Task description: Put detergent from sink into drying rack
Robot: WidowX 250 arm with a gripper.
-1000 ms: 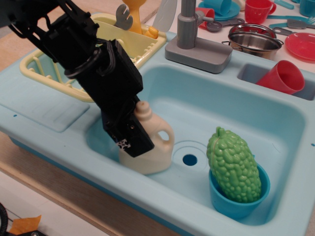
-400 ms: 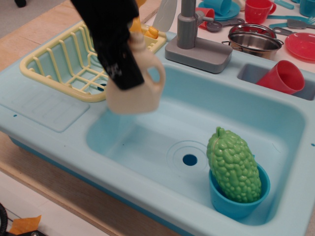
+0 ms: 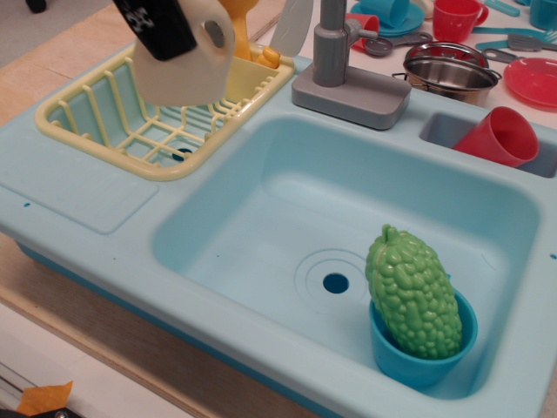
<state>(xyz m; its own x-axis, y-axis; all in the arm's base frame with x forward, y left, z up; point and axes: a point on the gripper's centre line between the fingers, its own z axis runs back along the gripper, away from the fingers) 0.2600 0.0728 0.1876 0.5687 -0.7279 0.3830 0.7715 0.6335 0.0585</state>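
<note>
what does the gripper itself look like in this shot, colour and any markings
Only a small part of the gripper shows at the top edge: a matte black, blocky body with flat faces and a few small white markings printed on it. No cables or sleeve are visible.

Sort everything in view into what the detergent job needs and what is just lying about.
Needed: cream-white plastic jug bottle, held in the black fingers; pale yellow slatted drying rack; light blue plastic sink basin.
Lying about: bumpy green gourd in blue cup; red cup; steel pot.
</note>
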